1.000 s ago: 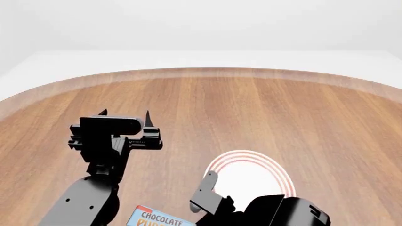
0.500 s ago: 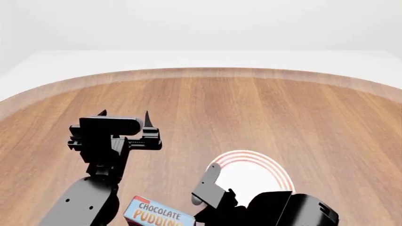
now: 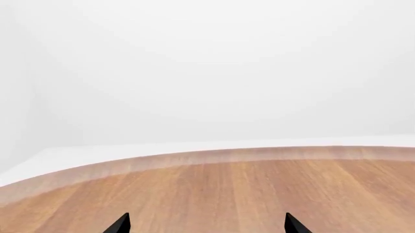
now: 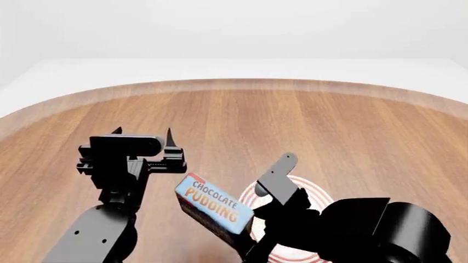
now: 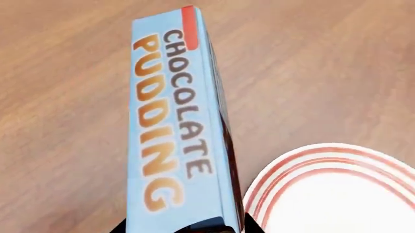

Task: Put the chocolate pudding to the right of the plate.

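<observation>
**Pudding carton up off the table, plate still to cross**

The right gripper point(image 4: 245, 233) had the chocolate pudding point(image 4: 212, 207) clamped at its near end, and the carton hung clear of the wooden table point(image 4: 307, 120), tilted, its blue lettered face turned up toward the head camera. It sat just to the left of the plate point(image 4: 310, 183), with the right arm covering much of that plate. From the right wrist camera the chocolate pudding point(image 5: 178, 121) ran long and narrow away from the jaws, the red-ringed plate point(image 5: 337, 189) close beside it.

Over on the other side, the left gripper point(image 4: 142, 134) hovered above bare wood with its fingers spread and nothing between them; its own camera caught only two fingertips point(image 3: 120, 224) and the table edge.

As for the carton: it looked like light, stiff cardboard with smooth printed faces, so a pinch across the two broad sides seemed the sound hold. Gripped by one end, as here, it could well pivot or slide if the squeeze were slack, and too hard a squeeze might dent it.
</observation>
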Available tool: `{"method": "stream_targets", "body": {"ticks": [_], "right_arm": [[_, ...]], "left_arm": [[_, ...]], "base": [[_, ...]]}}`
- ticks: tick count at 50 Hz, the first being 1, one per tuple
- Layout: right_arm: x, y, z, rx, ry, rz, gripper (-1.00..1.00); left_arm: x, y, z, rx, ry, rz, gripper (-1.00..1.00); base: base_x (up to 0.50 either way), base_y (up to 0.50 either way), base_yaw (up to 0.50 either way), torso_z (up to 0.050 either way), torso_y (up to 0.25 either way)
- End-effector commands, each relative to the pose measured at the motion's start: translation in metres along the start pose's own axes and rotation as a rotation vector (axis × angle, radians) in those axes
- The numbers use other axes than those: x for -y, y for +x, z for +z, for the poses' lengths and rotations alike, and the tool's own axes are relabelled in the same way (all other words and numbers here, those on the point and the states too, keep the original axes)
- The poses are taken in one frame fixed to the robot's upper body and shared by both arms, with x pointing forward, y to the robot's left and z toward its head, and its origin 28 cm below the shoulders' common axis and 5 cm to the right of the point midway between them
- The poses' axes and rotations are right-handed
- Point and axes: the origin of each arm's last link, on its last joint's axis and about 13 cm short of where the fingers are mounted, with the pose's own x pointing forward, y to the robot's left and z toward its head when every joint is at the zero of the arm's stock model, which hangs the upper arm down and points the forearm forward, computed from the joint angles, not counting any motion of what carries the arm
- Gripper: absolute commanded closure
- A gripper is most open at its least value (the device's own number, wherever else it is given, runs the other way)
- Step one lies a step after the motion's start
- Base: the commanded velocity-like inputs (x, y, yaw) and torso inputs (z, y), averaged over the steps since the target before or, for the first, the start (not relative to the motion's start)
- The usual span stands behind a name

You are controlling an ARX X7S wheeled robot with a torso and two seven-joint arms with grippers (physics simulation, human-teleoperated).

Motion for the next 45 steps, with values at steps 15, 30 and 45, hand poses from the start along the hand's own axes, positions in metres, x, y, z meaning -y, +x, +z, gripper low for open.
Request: {"method": "stream_targets", "body": {"ticks": [15,30,45], "right_arm": [[0.056,-0.082,-0.002,0.156,0.282,-0.479,1.0],[0.093,-0.104,-0.037,0.158,0.502,-0.668,1.0],[0.108,-0.124,-0.097,0.124,0.668,-0.759,1.0]], "left_arm": [[-0.002,0.0,0.0,0.0,-0.002,0.005,-1.0],[-0.001,0.0,-0.001,-0.001,-0.003,0.005,-1.0],[-0.003,-0.001,-0.001,0.0,-0.005,0.012,-1.0]], "base": [[0.0,0.0,0.0,0.0,0.0],[0.0,0.0,0.0,0.0,0.0],[0.0,0.0,0.0,0.0,0.0]]}}
